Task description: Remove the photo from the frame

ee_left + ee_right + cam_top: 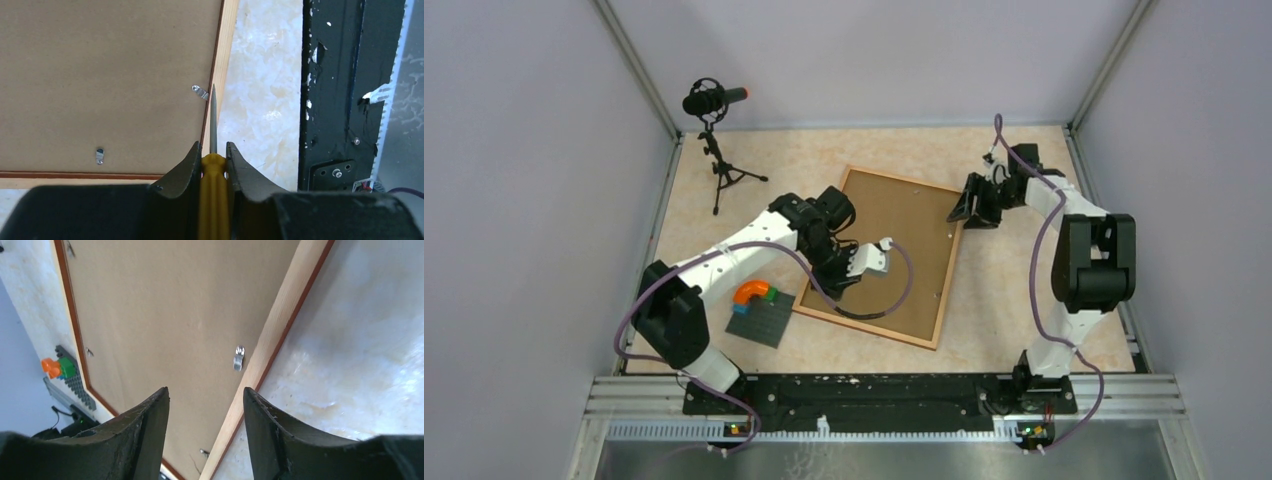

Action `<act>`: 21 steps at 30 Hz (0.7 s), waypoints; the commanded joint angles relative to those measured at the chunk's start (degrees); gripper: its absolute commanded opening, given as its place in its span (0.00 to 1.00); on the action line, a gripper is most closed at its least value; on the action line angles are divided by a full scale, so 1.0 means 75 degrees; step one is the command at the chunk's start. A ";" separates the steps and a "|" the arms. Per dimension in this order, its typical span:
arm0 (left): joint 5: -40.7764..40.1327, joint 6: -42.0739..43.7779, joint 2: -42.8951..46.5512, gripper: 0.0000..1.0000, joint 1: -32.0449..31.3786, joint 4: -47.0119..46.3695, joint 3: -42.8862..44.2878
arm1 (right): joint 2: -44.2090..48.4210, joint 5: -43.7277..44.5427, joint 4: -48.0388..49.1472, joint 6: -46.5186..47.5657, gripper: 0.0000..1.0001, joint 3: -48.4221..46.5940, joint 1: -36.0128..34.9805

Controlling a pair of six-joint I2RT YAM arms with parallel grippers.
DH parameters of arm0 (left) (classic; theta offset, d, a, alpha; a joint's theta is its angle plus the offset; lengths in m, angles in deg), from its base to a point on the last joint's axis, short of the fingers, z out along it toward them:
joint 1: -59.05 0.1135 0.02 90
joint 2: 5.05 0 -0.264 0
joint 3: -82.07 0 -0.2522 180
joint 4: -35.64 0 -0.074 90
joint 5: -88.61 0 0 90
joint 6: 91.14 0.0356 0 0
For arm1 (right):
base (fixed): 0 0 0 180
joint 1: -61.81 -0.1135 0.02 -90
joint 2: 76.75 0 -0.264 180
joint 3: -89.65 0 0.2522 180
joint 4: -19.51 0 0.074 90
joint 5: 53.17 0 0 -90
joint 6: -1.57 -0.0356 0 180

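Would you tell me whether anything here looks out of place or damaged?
Nothing damaged or spilled; only the frame lies face down, askew on the table, one corner beside the grey baseplate.

Frame (pixel 914 220) lies back up on desk (pixel 1004 290), front side hidden; screwdriver (pixel 214 172) handle cut off at left wrist view's bottom edge.

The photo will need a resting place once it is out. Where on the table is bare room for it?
Widest bare patch: the table between the right edge of the frame and the right arm. The far strip from microphone stand to right gripper is free but narrow. Crowded: near left, where the baseplate and the left gripper holding the screwdriver sit.
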State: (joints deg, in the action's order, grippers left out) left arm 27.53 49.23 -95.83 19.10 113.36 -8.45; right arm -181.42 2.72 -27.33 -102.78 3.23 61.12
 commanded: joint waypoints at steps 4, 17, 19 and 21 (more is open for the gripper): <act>-0.0403 0.0150 0.0211 0.00 -0.0308 0.0294 0.0039 | -0.0367 0.0880 0.0195 0.0097 0.57 -0.1177 -0.0106; -0.1172 -0.0863 -0.0102 0.00 -0.0978 -0.0063 0.0125 | -0.0789 0.2070 0.0441 0.0086 0.56 -0.1240 -0.0650; -0.1261 -0.0949 -0.0095 0.00 -0.1007 -0.0142 0.0097 | -0.0838 0.2131 0.0450 0.0075 0.56 -0.1262 -0.0678; -0.1273 -0.1015 -0.0114 0.00 -0.1014 -0.0171 0.0106 | -0.0900 0.2184 0.0443 0.0084 0.55 -0.1289 -0.0694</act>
State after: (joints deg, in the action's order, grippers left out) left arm 19.19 43.68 -96.56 11.91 113.63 -8.53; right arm -187.03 16.80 -25.95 -102.36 -5.93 56.29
